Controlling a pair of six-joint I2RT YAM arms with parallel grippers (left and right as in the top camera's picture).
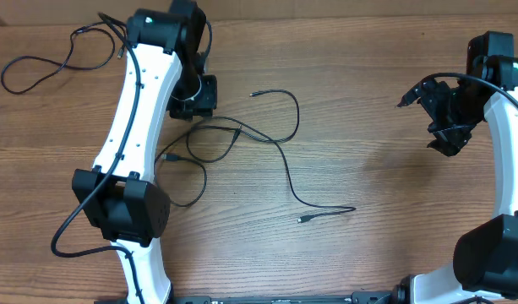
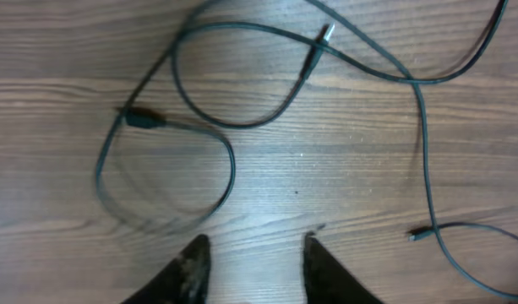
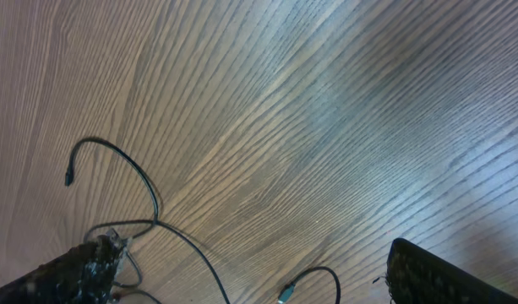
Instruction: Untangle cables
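Overhead is showing the cables [image 1: 239,129] lying looped over one another on the table [image 1: 394,186], left of centre, with one long tail running toward the near right. At the far-left edge of the tangle the left gripper [image 2: 254,257] is hanging well above the wood, its jaws spread with nothing between them. Well apart at the far right, the right gripper [image 3: 250,253] is standing wide and empty. Picking one strand seems to be the step in hand. Pinching the plug [image 2: 142,118] end alone, clear of neighbouring cords, and drawing it away from the crossing is looking wisest.
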